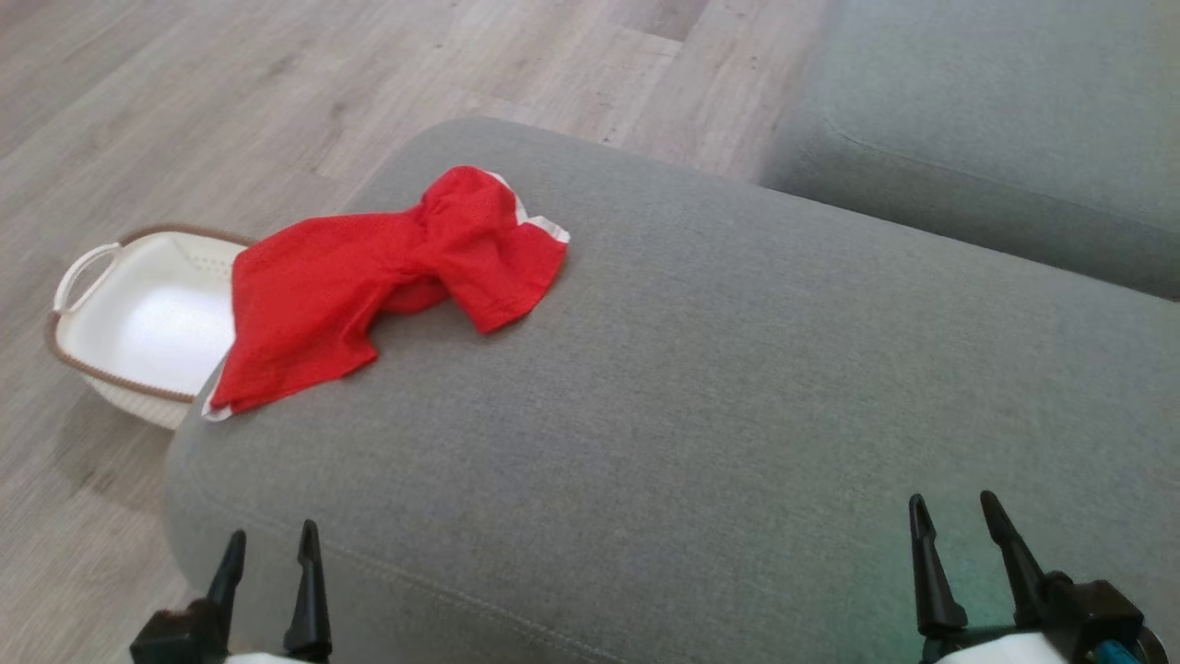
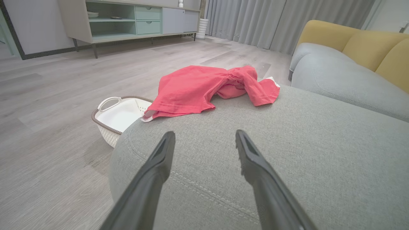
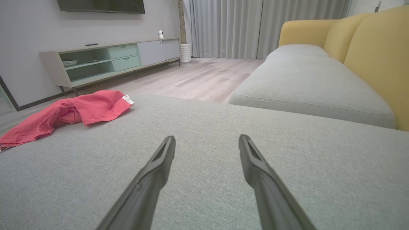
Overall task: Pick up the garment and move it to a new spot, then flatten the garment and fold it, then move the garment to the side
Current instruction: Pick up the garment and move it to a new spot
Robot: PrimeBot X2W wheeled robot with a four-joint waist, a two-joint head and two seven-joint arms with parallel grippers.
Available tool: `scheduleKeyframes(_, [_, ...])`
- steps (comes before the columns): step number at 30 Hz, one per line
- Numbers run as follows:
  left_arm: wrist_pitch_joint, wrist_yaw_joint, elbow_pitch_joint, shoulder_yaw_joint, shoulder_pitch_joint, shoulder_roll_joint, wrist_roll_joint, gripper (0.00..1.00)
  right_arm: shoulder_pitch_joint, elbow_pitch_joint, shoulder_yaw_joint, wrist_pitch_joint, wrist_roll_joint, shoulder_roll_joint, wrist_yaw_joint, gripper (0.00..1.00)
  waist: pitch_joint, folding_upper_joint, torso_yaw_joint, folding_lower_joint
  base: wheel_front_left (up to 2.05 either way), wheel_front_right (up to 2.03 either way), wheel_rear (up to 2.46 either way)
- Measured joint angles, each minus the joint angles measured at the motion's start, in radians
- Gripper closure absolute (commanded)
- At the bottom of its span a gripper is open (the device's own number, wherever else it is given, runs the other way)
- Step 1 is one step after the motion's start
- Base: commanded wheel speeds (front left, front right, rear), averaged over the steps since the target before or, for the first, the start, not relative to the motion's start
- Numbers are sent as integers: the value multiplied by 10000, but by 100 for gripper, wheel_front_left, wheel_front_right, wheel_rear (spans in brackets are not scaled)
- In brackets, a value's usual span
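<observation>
A crumpled red garment [image 1: 369, 277] with white trim lies at the far left corner of the grey cushion [image 1: 701, 387], one end hanging over the left edge. In the left wrist view the garment [image 2: 198, 89] is straight ahead of my fingers; in the right wrist view the garment [image 3: 70, 111] is far off to the left. My left gripper [image 1: 272, 544] stands open at the cushion's near left edge, holding nothing. My right gripper [image 1: 954, 512] stands open at the near right, also holding nothing. Both are well short of the garment.
A white basket [image 1: 138, 318] with a brown rim stands on the wooden floor just left of the cushion, under the garment's hanging end. A second grey seat [image 1: 996, 129] lies beyond on the right, with yellow backrests [image 3: 367, 41]. A low cabinet [image 2: 127, 19] stands by the far wall.
</observation>
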Motion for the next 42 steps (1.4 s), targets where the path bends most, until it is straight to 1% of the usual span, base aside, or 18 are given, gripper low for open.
scheduleKeyframes(7, [0,54,-282,364,-174,-2,-203,0,4,-48,-31,0,-44,0,0,0,252,0,-489,0,0,0,0])
scheduleKeyframes(9, [0,153,-288,506,-472,-12,-263,0,-5,-142,-86,0,-176,0,0,0,464,0,-586,0,0,0,0])
scheduleKeyframes(13, [31,320,38,844,-1782,35,-447,0,-98,-391,-288,-2,-527,-4,0,0,1111,0,-729,0,0,0,0])
scheduleKeyframes(16, [508,403,445,859,-3273,73,-539,0,-541,-621,-339,4,-650,-155,0,0,1782,0,-811,0,0,0,0])
scheduleKeyframes(19, [1212,495,1066,825,-4823,140,-523,0,-1166,-953,-355,33,-646,-594,0,0,2510,0,-902,0,0,0,0])
scheduleKeyframes(22, [1847,583,1919,734,-6127,355,-481,0,-1644,-1296,-384,144,-600,-1051,0,0,3259,0,-1005,0,0,0,0])
scheduleKeyframes(27, [2761,673,3703,543,-7960,600,-286,0,-1759,-1701,-387,393,-464,-1590,0,0,4340,-1,-1211,1,0,0,0])
scheduleKeyframes(31, [3110,878,5116,566,-9152,713,-249,0,-1874,-2042,-412,550,-337,-1843,0,0,5013,-1,-1392,1,0,0,0])
scheduleKeyframes(36, [3321,811,6656,491,-9983,765,-261,0,-1898,-2222,-439,644,-251,-1946,0,0,5427,-1,-1722,2,0,0,0])
scheduleKeyframes(37, [3327,744,6916,437,-10080,769,-261,52,-1896,-2257,-464,650,-249,-1946,0,0,5452,-1,-1777,2,0,0,0])
scheduleKeyframes(39, [3267,642,7319,318,-10190,819,-261,100,-1897,-2280,-472,652,-249,-1942,0,0,5450,-1,-1856,2,0,0,0])
scheduleKeyframes(42, [3047,439,7731,221,-10343,922,-245,100,-1897,-2278,-462,719,-207,-1894,0,0,5289,0,-1915,1,0,0,0])
